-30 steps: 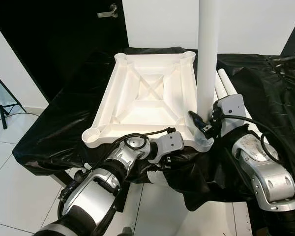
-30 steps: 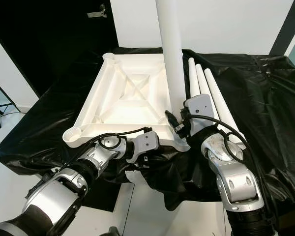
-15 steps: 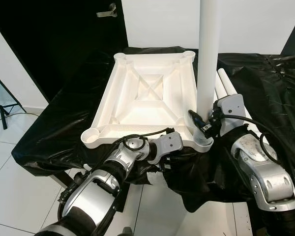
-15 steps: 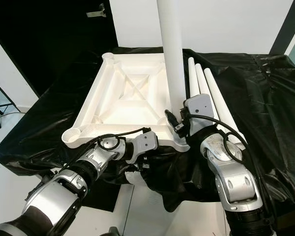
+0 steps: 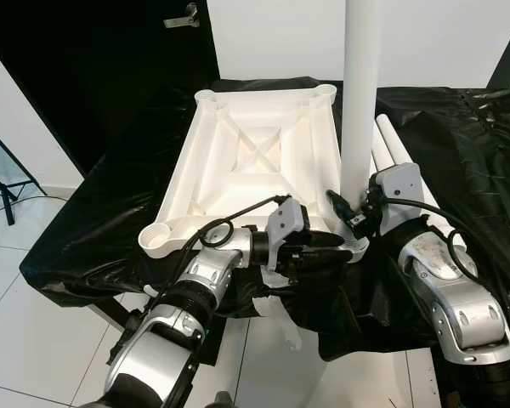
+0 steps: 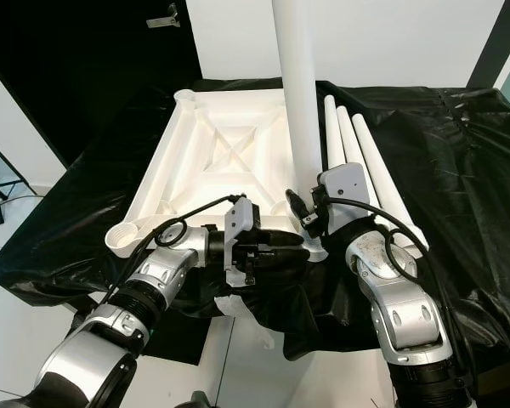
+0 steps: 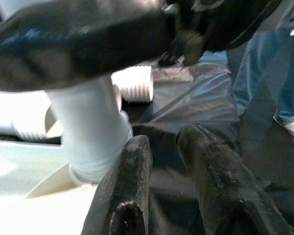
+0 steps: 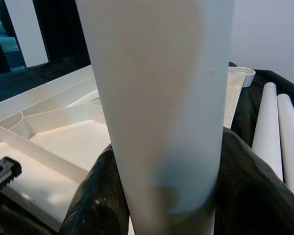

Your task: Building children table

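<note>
Black-draped bench: right end effector (image 5: 350, 223) clamps the upright leg (image 5: 359, 110); left end effector (image 5: 327, 246), fingers nearly closed, holds nothing.

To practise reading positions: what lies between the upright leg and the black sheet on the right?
Three spare legs lie side by side between the upright leg and the bare black sheet, as the right eye view shows.

Tabletop (image 5: 255, 161): white moulded plastic, smooth, ribbed underside, slight sheen. Upright leg (image 6: 299, 102): smooth white plastic tube, satin. Spare legs (image 6: 357, 161): same plastic, threaded ends in the left wrist view. Counter cover (image 5: 102, 221): thin black plastic sheeting, glossy, heavily wrinkled. Left gripper (image 5: 336, 246) fingers (image 7: 132, 181): black, matt, slightly rough. Arm shells (image 5: 459, 306): brushed silver metal look, glossy black cables. Floor (image 5: 34, 331): glossy white tiles.
</note>
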### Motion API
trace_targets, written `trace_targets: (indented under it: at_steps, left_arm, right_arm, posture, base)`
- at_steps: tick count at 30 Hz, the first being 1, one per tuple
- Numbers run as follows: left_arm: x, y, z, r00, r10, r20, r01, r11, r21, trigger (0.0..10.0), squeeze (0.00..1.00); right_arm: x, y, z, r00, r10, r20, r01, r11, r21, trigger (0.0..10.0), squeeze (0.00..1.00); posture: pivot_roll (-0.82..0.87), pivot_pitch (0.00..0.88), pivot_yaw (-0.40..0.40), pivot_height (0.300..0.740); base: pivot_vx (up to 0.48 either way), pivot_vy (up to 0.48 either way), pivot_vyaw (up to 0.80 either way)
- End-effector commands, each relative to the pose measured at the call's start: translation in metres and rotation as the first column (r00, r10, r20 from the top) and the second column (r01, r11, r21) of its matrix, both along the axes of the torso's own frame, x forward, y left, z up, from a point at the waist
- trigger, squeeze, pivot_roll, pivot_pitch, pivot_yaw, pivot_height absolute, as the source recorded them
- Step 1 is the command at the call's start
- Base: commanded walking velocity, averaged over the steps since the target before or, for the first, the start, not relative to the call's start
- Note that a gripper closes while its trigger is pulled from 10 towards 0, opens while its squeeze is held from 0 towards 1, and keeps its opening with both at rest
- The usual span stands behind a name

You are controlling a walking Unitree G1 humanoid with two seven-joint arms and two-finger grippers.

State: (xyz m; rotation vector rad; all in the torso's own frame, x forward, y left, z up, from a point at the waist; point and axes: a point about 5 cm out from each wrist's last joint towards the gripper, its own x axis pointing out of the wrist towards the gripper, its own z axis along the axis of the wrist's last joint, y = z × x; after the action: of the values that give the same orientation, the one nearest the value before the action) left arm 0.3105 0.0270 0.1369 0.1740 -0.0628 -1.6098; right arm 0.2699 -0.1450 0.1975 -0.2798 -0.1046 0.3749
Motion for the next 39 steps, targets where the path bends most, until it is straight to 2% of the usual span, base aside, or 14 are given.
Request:
trace_targets:
  at_steps: [1, 2, 3, 5, 8, 12, 13, 17, 19, 24, 27, 28, 33, 39]
  left_arm:
    - [0.006, 0.004, -0.001, 0.999, 0.04, 0.035, -0.041, 0.998, 0.044, 10.0, 0.0]
    - [0.006, 0.004, -0.001, 0.999, 0.04, 0.035, -0.041, 0.998, 0.044, 10.0, 0.0]
    - [0.01, 0.003, -0.01, 0.991, 0.106, 0.08, -0.116, 0.985, 0.128, 10.0, 0.34]
    - [0.017, 0.001, -0.021, 0.966, 0.198, 0.164, -0.233, 0.943, 0.238, 10.0, 0.76]
    - [0.022, 0.0, -0.023, 0.944, 0.257, 0.206, -0.306, 0.914, 0.265, 10.0, 0.8]
    - [0.028, 0.0, -0.019, 0.919, 0.321, 0.227, -0.375, 0.89, 0.261, 10.0, 0.74]
    - [0.03, 0.001, -0.019, 0.911, 0.34, 0.234, -0.397, 0.879, 0.265, 10.0, 0.45]
    - [0.032, 0.001, -0.015, 0.905, 0.362, 0.223, -0.41, 0.881, 0.235, 10.0, 0.44]
    - [0.031, -0.001, 0.0, 0.931, 0.331, 0.152, -0.348, 0.932, 0.104, 10.0, 0.45]
    - [0.035, 0.001, 0.004, 0.921, 0.353, 0.165, -0.369, 0.926, 0.079, 10.0, 0.45]
    - [0.042, 0.004, 0.008, 0.887, 0.426, 0.179, -0.441, 0.896, 0.053, 10.0, 0.44]
    - [0.048, 0.006, 0.005, 0.839, 0.497, 0.222, -0.526, 0.845, 0.098, 10.0, 0.44]
    - [0.05, 0.007, 0.002, 0.811, 0.527, 0.252, -0.569, 0.811, 0.134, 10.0, 0.44]
    - [0.055, 0.009, -0.008, 0.743, 0.59, 0.316, -0.662, 0.718, 0.215, 10.0, 0.44]
  right_arm:
    - [-0.001, 0.001, -0.003, 1.0, 0.005, -0.007, -0.005, 1.0, -0.003, 10.0, 0.0]
    - [-0.001, 0.001, -0.003, 1.0, 0.005, -0.007, -0.005, 1.0, -0.003, 10.0, 0.0]
    - [0.0, 0.001, -0.002, 1.0, 0.004, -0.004, -0.004, 1.0, -0.004, 10.0, 0.0]
    - [0.002, 0.002, 0.0, 1.0, 0.005, 0.003, -0.005, 1.0, -0.003, 10.0, 0.0]
    - [0.002, 0.003, 0.001, 1.0, 0.008, 0.008, -0.008, 1.0, -0.001, 10.0, 0.0]
    - [0.002, 0.003, 0.001, 1.0, 0.007, 0.007, -0.007, 1.0, -0.002, 10.0, 0.0]
    - [0.002, 0.003, 0.0, 1.0, 0.007, 0.006, -0.007, 1.0, -0.002, 10.0, 0.0]
    - [0.001, 0.002, 0.0, 1.0, 0.001, 0.006, -0.001, 1.0, -0.001, 10.0, 0.0]
    - [0.001, 0.002, -0.001, 1.0, -0.001, 0.004, 0.001, 1.0, 0.0, 10.0, 0.0]
    - [0.001, 0.003, -0.002, 1.0, 0.002, 0.002, -0.002, 1.0, 0.0, 10.0, 0.0]
    - [0.002, 0.003, -0.001, 1.0, 0.002, 0.003, -0.002, 1.0, 0.002, 10.0, 0.0]
    - [0.002, 0.003, -0.001, 1.0, 0.002, 0.004, -0.002, 1.0, 0.0, 10.0, 0.0]
    - [0.002, 0.003, -0.001, 1.0, 0.002, 0.004, -0.002, 1.0, -0.001, 10.0, 0.0]
    - [0.002, 0.003, -0.001, 1.0, 0.001, 0.009, -0.001, 1.0, 0.0, 10.0, 0.0]
  posture:
    - [0.07, 0.0, 0.074, 0.74]
    - [0.07, 0.0, 0.074, 0.74]
    - [0.07, 0.0, 0.072, 0.74]
    - [0.06, 0.0, 0.069, 0.74]
    - [0.06, 0.0, 0.068, 0.74]
    - [0.06, 0.0, 0.072, 0.74]
    - [0.06, 0.0, 0.075, 0.74]
    - [0.05, 0.0, 0.077, 0.74]
    - [0.06, 0.0, 0.079, 0.74]
    - [0.06, 0.0, 0.081, 0.74]
    - [0.06, 0.0, 0.079, 0.74]
    - [0.06, 0.0, 0.084, 0.74]
    - [0.06, 0.0, 0.084, 0.74]
    - [0.05, 0.0, 0.093, 0.74]
  base:
    - [0.0, 0.0, 0.0]
    - [0.0, 0.0, 0.0]
    - [0.0, 0.0, 0.0]
    - [0.0, 0.0, 0.0]
    - [0.0, 0.0, 0.0]
    - [0.0, 0.0, 0.0]
    - [0.0, 0.0, 0.0]
    - [0.0, 0.0, 0.0]
    - [0.0, 0.0, 0.0]
    - [0.0, 0.0, 0.0]
    - [0.0, 0.0, 0.0]
    - [0.0, 0.0, 0.0]
    - [0.0, 0.0, 0.0]
    - [0.0, 0.0, 0.0]
